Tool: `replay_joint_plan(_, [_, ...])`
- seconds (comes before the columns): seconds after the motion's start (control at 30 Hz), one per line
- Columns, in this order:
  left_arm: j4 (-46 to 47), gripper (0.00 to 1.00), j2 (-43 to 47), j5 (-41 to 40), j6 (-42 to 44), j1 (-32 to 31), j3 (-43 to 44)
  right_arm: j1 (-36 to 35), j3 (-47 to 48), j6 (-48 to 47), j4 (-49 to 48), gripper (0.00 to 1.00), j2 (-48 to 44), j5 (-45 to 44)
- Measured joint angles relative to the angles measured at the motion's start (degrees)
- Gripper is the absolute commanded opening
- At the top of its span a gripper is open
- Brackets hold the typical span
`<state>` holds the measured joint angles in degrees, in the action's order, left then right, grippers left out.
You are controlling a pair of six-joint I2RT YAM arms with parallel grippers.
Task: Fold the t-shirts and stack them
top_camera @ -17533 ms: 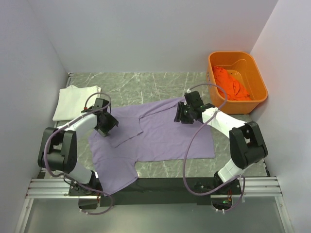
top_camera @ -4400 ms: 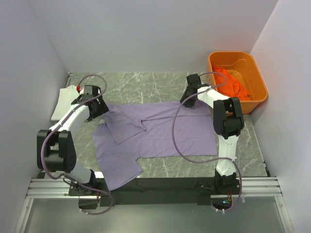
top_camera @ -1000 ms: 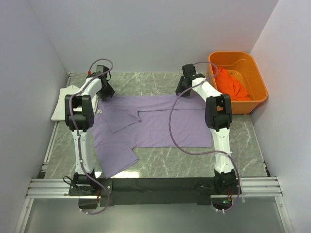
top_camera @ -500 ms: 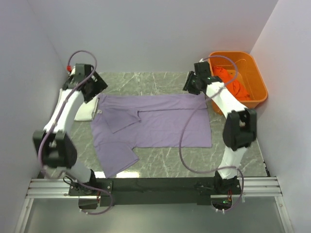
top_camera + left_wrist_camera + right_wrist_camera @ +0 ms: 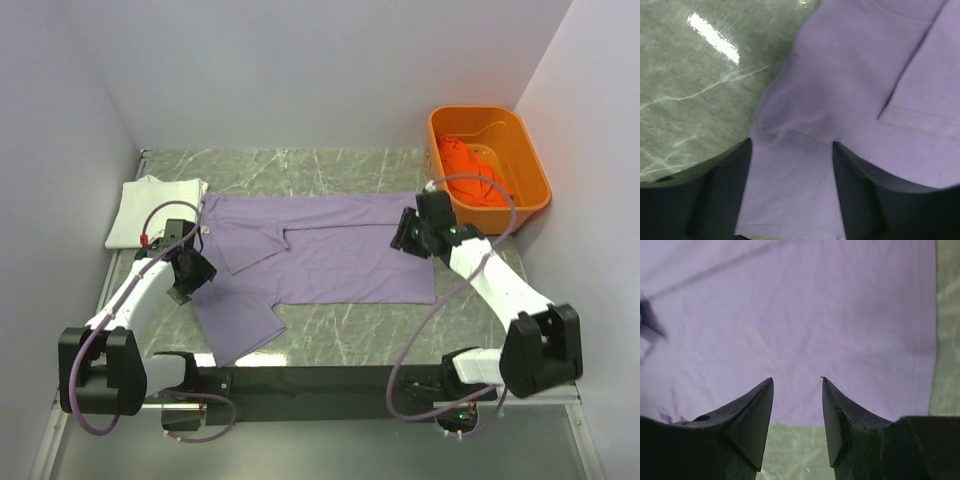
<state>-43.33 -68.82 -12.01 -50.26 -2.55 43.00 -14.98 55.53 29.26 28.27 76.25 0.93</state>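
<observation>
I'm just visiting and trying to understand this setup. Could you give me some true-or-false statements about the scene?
1. The lavender-purple cloth t-shirt lies spread on the green marble table. True.
2. The bright orange cloth shirt lies flat on the table. False: it sits bunched inside the rigid orange plastic tub.
3. A folded white cloth shirt rests at the table's far left. True.
4. The right tool is clamped on the lavender shirt. False: its fingers stand open over the shirt, holding nothing.
5. The left tool is open. True.

Three t-shirts (image 5: 330,250), one tub (image 5: 497,220), two arms (image 5: 500,280)
</observation>
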Motion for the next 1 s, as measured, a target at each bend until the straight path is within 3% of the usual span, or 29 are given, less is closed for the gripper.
replay_joint_plan(0.3, [2.93,0.63,-3.82,-3.87,-2.19,0.13,-2.78,-0.13,-14.60,-0.28,0.57,0.50,-9.07,-2.78])
replay_joint_plan(0.57, [4.13,0.60,-8.39,-4.44,-2.25,0.22,-4.20,1.57,-15.78,-0.35,2.29,0.50,-10.34,-5.42])
replay_joint_plan(0.9, [6.01,0.05,-10.45,-2.93,-2.08,0.22,-2.82,5.53,-18.43,-0.07,5.92,0.50,-8.87,-5.86])
replay_joint_plan(1.0, [6.08,0.01,-10.40,-2.86,-1.92,0.07,-2.82,7.37,-19.37,0.46,7.17,0.50,-8.63,-6.05])
